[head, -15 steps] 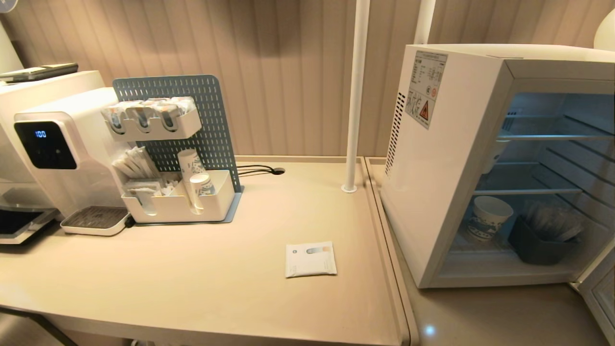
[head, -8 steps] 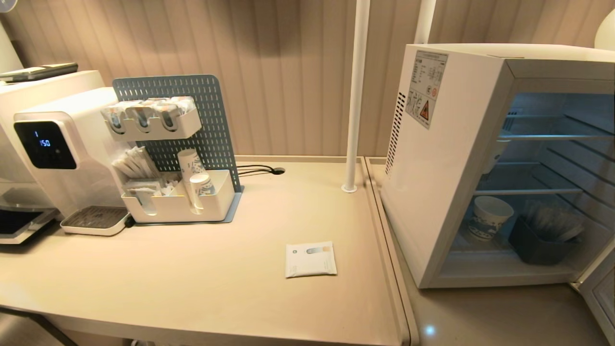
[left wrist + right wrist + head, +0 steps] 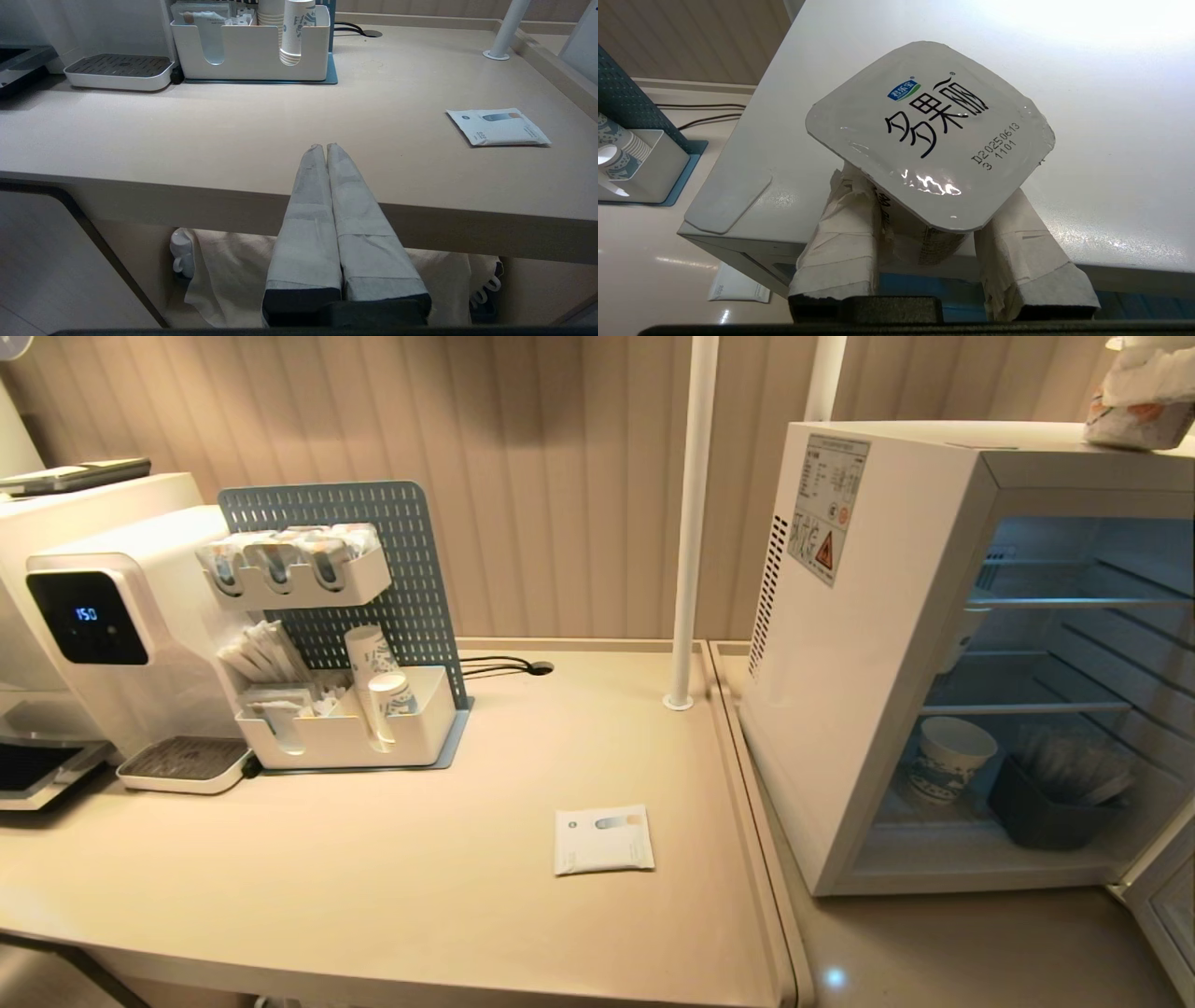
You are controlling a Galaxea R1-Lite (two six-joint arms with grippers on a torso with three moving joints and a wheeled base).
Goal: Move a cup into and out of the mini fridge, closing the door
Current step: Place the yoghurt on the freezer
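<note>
White and boxy, the mini fridge (image 3: pixel 878 644) stands on the right of the counter (image 3: pixel 420 896) in the head view, its door (image 3: pixel 1162 915) swung open at the lower right edge. A patterned paper cup (image 3: pixel 945 758) and a dark bin (image 3: pixel 1050 807) sit on its bottom shelf. At the top right corner, the cup (image 3: pixel 1134 406) hangs just above the fridge roof. A flat white sachet (image 3: pixel 603 840) lies on the counter.

From the left wrist, the left gripper (image 3: pixel 324 147) hovers at the counter's front edge, fingers pressed together, empty.

From the right wrist, the right gripper (image 3: pixel 924 224) clamps the cup's body below its sealed lid (image 3: pixel 931 135), over the fridge top.
</note>
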